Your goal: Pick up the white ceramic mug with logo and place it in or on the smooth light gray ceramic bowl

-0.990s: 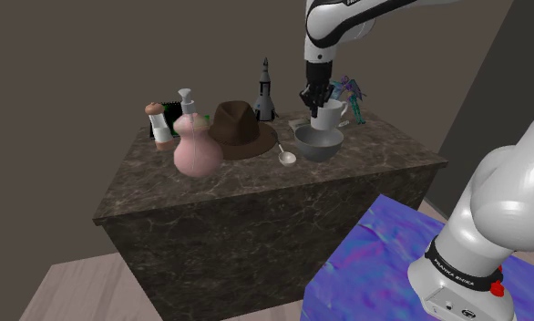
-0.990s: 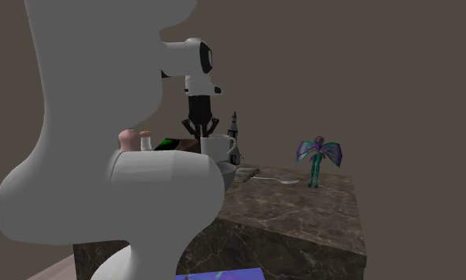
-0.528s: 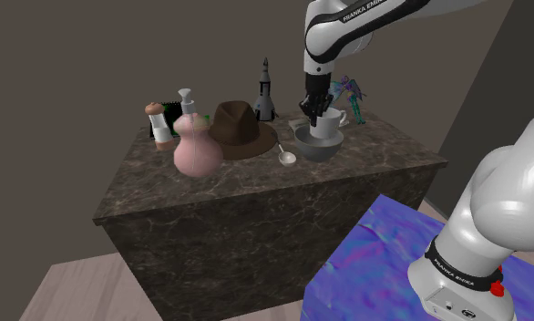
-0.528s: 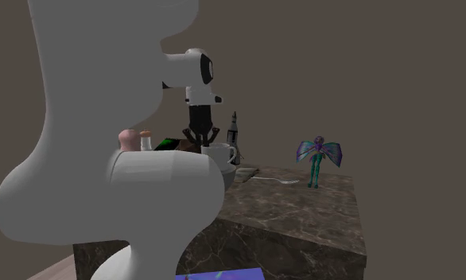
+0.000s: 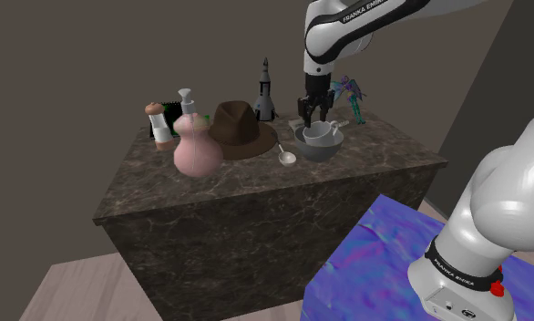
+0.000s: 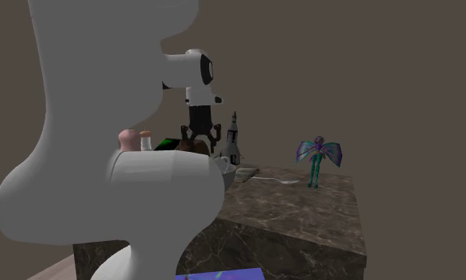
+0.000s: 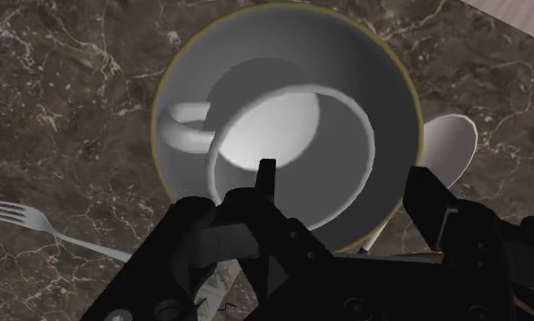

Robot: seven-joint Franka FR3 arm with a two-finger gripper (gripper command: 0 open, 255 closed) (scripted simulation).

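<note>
A pink vase (image 5: 198, 148) stands at the tabletop's (image 5: 365, 150) left front edge, contents hidden. Right of the tabletop's middle, the grey bowl (image 5: 315, 153) holds the white mug (image 5: 320, 133) upright. A second ago the mug hung clamped above the bowl. The gripper (image 5: 309, 113) now has its fingers apart over the rim.
</note>
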